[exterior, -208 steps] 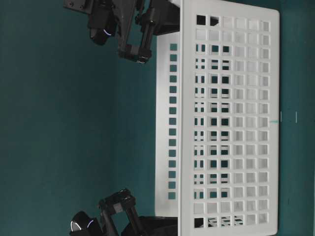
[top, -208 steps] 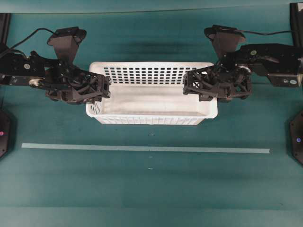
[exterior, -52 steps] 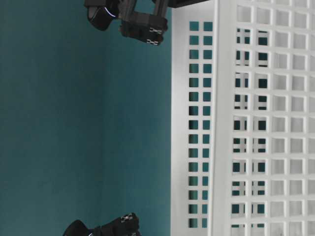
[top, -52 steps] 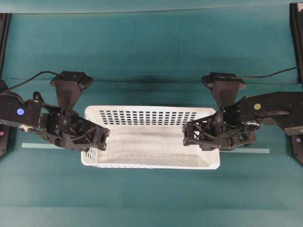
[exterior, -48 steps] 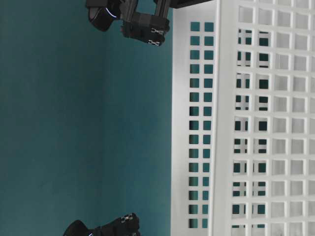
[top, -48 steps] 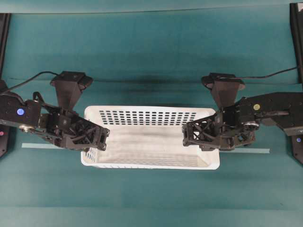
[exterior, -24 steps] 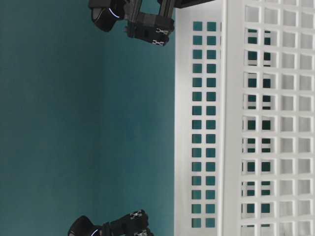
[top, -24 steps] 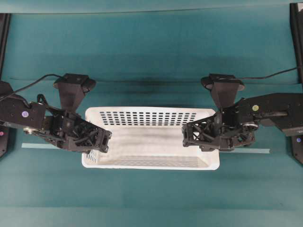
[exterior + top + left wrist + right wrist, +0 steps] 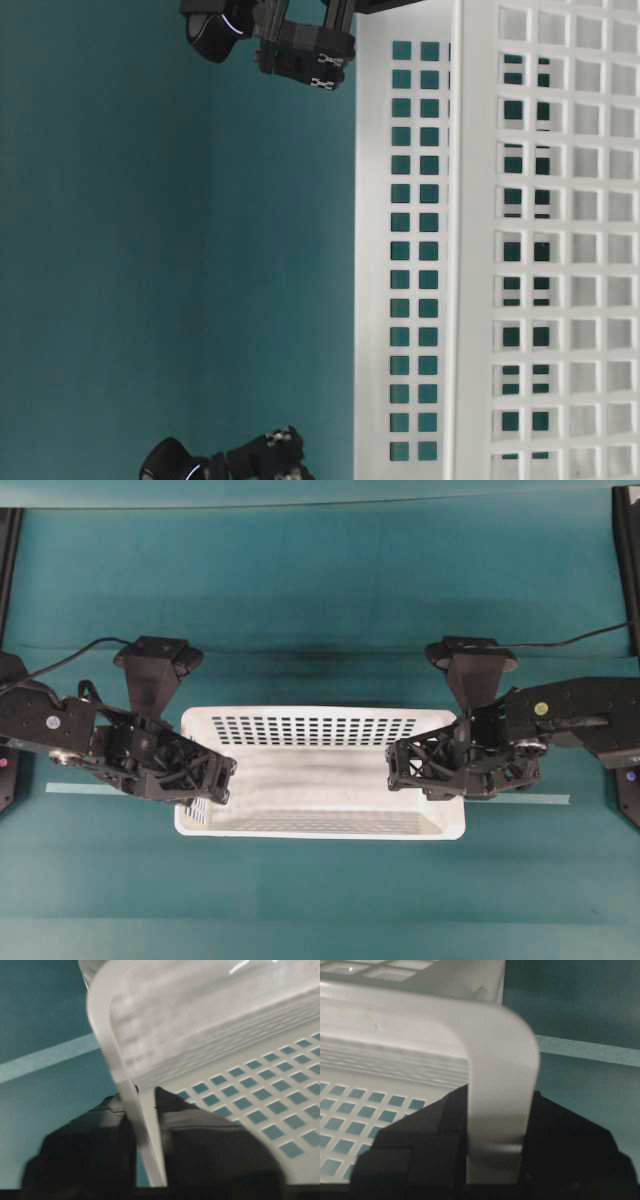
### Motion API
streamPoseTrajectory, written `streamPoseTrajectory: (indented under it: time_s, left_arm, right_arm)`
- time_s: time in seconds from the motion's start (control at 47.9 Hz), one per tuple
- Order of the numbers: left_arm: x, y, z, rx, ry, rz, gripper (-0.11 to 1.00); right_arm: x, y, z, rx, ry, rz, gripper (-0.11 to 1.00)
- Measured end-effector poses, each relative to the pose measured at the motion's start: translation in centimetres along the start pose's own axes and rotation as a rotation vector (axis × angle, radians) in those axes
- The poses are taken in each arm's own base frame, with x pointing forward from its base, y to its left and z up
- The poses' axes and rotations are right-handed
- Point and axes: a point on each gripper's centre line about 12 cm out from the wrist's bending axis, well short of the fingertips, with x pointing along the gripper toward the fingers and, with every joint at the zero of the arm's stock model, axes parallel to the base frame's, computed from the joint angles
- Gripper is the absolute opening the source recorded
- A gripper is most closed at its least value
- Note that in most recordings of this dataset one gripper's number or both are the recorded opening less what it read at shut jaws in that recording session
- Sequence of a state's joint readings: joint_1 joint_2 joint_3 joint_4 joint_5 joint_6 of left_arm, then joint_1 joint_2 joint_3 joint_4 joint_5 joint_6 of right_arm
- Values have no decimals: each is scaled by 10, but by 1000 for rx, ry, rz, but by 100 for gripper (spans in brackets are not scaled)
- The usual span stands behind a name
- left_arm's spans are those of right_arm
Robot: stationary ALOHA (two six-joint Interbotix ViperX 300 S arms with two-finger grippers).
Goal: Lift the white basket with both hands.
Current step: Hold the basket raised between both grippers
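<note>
The white basket (image 9: 320,832) lies lengthwise across the middle of the teal table, seen also from the side (image 9: 470,250). My left gripper (image 9: 222,778) straddles its left short rim. In the left wrist view that rim (image 9: 200,1020) runs tilted between the fingers of the left gripper (image 9: 140,1095), with a sliver of teal showing beside the outer finger, so the jaws stand loose. My right gripper (image 9: 397,765) is at the right short rim. Up close, the right gripper (image 9: 497,1095) is shut on the broad rim strip of the basket (image 9: 495,1050).
A pale tape strip (image 9: 110,788) runs across the table and passes under the basket, showing again at the right (image 9: 545,799). Black arm mounts stand at the side edges (image 9: 628,780). A cable (image 9: 570,637) trails from the right wrist camera.
The basket looks slightly larger from above and its left end has shifted a little. The left arm has turned and moved toward the front. The right arm has moved the same way.
</note>
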State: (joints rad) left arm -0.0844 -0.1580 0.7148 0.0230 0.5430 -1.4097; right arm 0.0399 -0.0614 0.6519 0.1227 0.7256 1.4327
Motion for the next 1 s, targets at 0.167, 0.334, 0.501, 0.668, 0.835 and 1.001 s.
streamPoseTrajectory:
  time_s: [0.167, 0.334, 0.501, 0.668, 0.835, 1.001]
  left_arm:
    - [2, -1, -1, 16, 1, -7, 64]
    - [2, -2, -2, 21, 1, -11, 95]
    - [2, -2, -3, 26, 1, -13, 93]
    - [2, -1, -3, 26, 1, -10, 93]
    - [-7, 1, -3, 24, -3, -29, 93]
    - [-22, 9, -4, 22, -7, -58, 93]
  right_arm:
    - [3, 0, -4, -40, -6, 7, 46]
    - [3, 0, -7, -52, -4, 11, 88]
    - [3, 0, -4, -46, -9, 11, 99]
    - [2, -1, 1, -38, -14, 12, 98]
    - [-8, 0, 5, -25, -19, 31, 98]
    - [-24, -3, 6, -18, -19, 39, 98]
